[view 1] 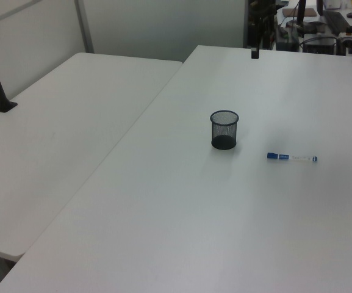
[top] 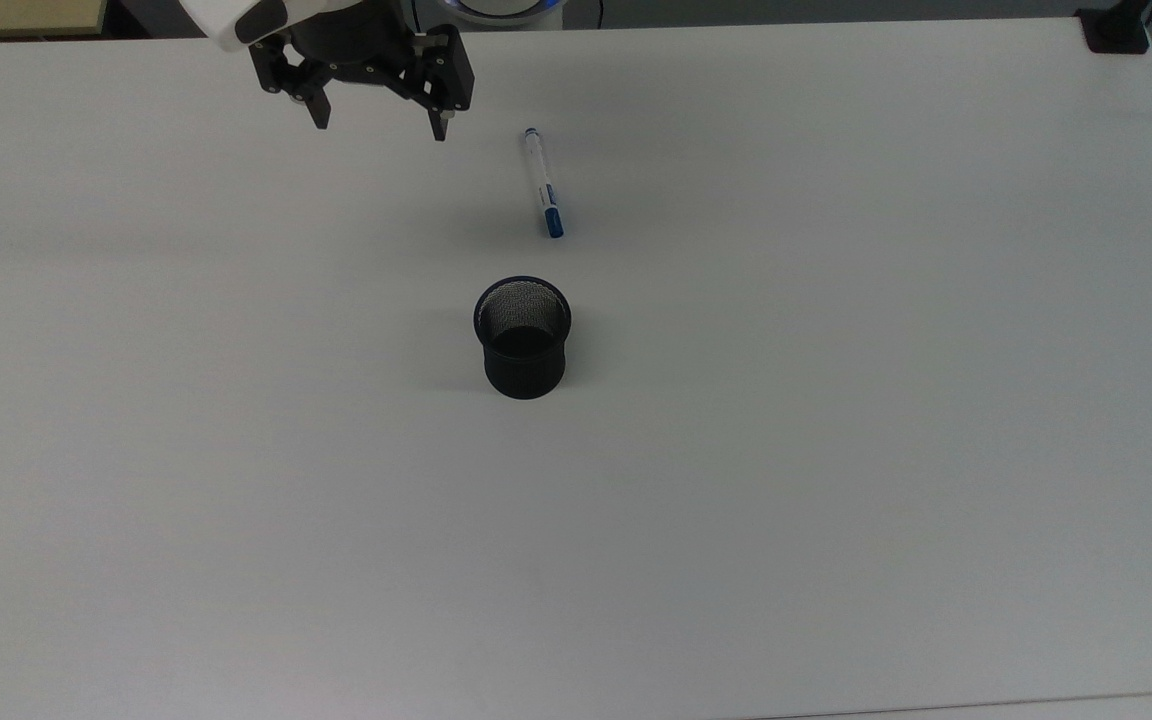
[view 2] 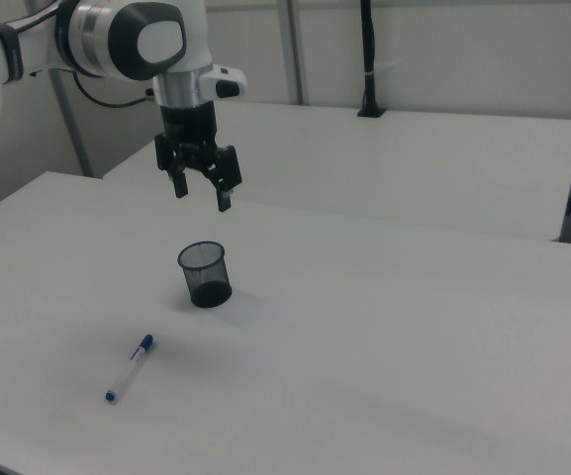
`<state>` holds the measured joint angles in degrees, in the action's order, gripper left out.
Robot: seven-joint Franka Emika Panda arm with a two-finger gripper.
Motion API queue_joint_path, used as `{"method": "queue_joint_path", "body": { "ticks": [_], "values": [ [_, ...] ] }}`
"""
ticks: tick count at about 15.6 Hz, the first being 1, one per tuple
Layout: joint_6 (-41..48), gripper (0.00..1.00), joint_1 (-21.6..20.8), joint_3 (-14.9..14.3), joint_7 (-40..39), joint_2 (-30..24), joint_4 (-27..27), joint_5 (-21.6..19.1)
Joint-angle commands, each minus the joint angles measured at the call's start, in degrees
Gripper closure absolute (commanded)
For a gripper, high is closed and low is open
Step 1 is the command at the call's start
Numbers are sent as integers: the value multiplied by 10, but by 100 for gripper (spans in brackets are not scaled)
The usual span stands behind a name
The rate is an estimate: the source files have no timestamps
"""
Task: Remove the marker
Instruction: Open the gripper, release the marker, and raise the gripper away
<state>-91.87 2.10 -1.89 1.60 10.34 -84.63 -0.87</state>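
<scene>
White plastic marker [top: 542, 184] lies flat on the table [top: 836, 400], outside the cup [top: 522, 338], well apart from the raised gripper [top: 376, 128], off to its right in the top view; fingers spread, empty; likely light, stiff, prone to roll; pinch mid-barrel.

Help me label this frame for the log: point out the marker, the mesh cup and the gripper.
marker [top: 543, 186], top view, mid white barrel.
mesh cup [top: 526, 375], top view, outer wall.
gripper [top: 379, 126], top view, midway between the open fingertips.
</scene>
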Motion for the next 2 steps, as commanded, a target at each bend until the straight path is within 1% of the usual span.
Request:
{"method": "queue_joint_path", "body": {
  "ticks": [1,2],
  "values": [
    [-12,0,1,0,13,-9,-8,6],
    [-10,0,1,0,13,-9,-8,6]
  ]
}}
